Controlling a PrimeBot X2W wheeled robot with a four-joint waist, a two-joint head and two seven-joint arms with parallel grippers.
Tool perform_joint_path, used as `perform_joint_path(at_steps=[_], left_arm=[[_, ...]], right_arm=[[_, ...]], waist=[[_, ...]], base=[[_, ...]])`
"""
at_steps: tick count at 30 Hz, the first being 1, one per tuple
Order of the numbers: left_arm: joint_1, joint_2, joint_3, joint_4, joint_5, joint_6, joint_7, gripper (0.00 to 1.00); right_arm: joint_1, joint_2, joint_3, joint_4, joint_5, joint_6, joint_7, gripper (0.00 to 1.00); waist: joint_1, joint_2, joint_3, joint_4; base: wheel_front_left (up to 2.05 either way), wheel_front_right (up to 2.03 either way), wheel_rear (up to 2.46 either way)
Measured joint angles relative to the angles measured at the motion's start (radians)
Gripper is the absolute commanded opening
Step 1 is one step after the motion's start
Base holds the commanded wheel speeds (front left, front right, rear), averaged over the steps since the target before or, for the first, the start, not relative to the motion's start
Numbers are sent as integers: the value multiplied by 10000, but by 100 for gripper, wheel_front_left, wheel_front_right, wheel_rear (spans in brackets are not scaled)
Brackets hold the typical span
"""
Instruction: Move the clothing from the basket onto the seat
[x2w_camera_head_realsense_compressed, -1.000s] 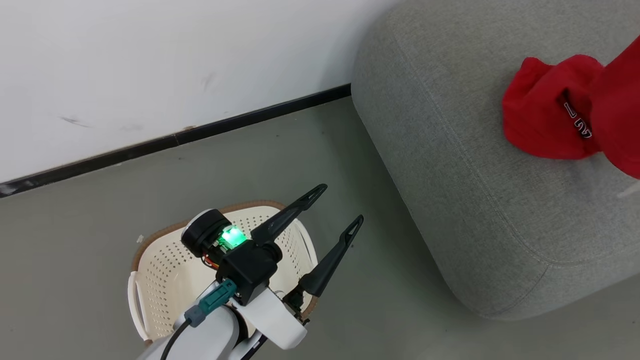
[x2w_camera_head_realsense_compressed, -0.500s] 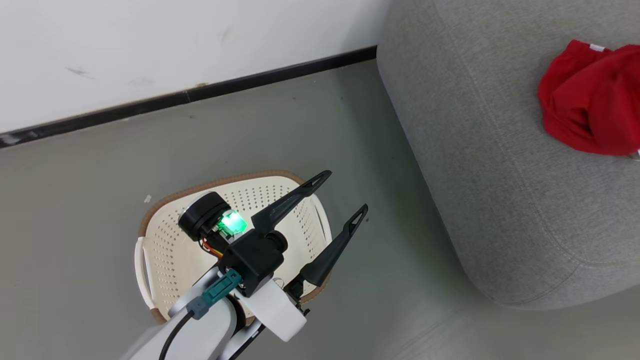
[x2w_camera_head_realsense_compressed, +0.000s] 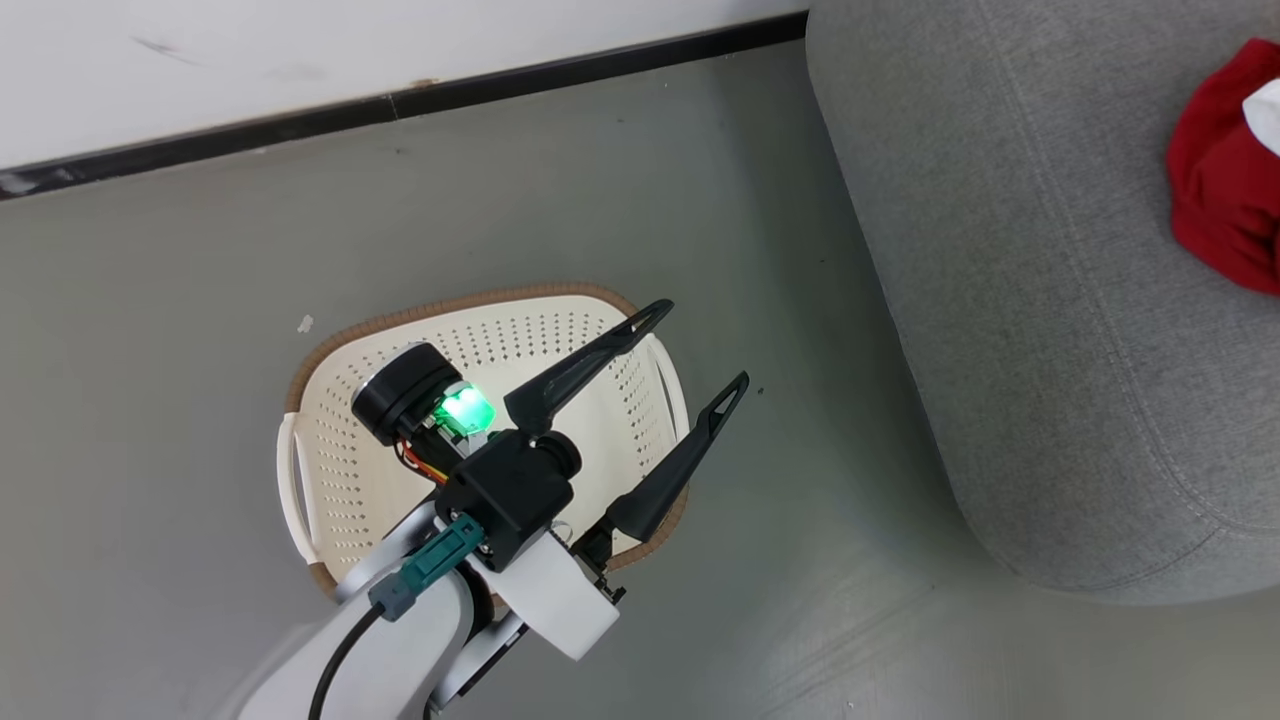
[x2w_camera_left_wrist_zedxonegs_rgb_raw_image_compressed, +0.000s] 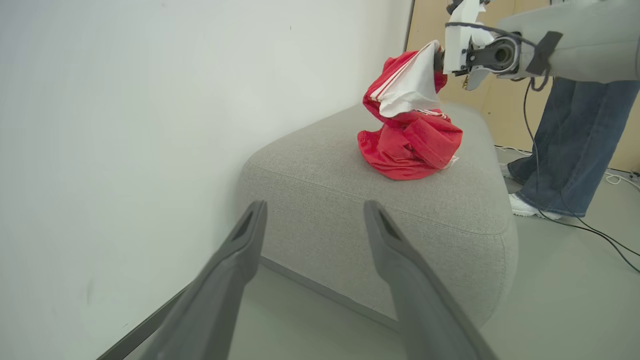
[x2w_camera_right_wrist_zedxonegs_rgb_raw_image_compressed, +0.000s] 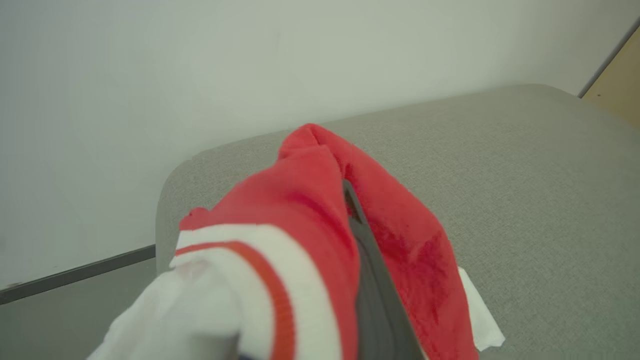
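The cream basket (x2w_camera_head_realsense_compressed: 340, 470) stands on the floor, and my left arm covers part of its inside. My left gripper (x2w_camera_head_realsense_compressed: 700, 345) hovers open above the basket's right rim with nothing between its fingers; in the left wrist view, the left gripper (x2w_camera_left_wrist_zedxonegs_rgb_raw_image_compressed: 315, 220) points at the grey seat (x2w_camera_left_wrist_zedxonegs_rgb_raw_image_compressed: 400, 215). A heap of red clothing (x2w_camera_left_wrist_zedxonegs_rgb_raw_image_compressed: 410, 145) with white trim rests on the seat. Its upper part is lifted by my right gripper (x2w_camera_right_wrist_zedxonegs_rgb_raw_image_compressed: 348, 192), which is shut on the clothing (x2w_camera_right_wrist_zedxonegs_rgb_raw_image_compressed: 300, 210). The cloth hides most of its fingers. The head view catches the clothing (x2w_camera_head_realsense_compressed: 1215, 200) at its right edge.
A white wall (x2w_camera_head_realsense_compressed: 300, 40) with a black baseboard (x2w_camera_head_realsense_compressed: 400, 100) runs behind the basket and the seat (x2w_camera_head_realsense_compressed: 1000, 300). A person's legs (x2w_camera_left_wrist_zedxonegs_rgb_raw_image_compressed: 565, 150) in jeans stand beyond the seat's far end. Cables (x2w_camera_left_wrist_zedxonegs_rgb_raw_image_compressed: 600, 235) trail on the floor there.
The head camera has swung, so the basket sits higher in the picture and the seat and clothing have slid right. My left gripper stays open over the basket.
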Motion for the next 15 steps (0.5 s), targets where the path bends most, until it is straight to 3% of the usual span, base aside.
perform_joint_path(at_steps=[10,12,13,15], left_arm=[[-375,0,98,-36,75,-13,-17,100],[-390,15,150,-27,82,-13,-33,100],[-391,35,184,8,90,-13,-71,100],[-400,77,222,90,90,-27,-151,100]], right_arm=[[289,29,-69,447,-98,0,-454,1],[292,92,-15,479,-98,0,-616,38],[291,151,77,491,-98,0,-667,47],[302,295,245,570,-98,0,-727,87]], waist=[[0,0,543,73],[1,0,620,37],[0,0,641,4],[0,0,654,-73]], base=[[0,0,0],[0,0,0],[0,0,0],[0,0,0]])
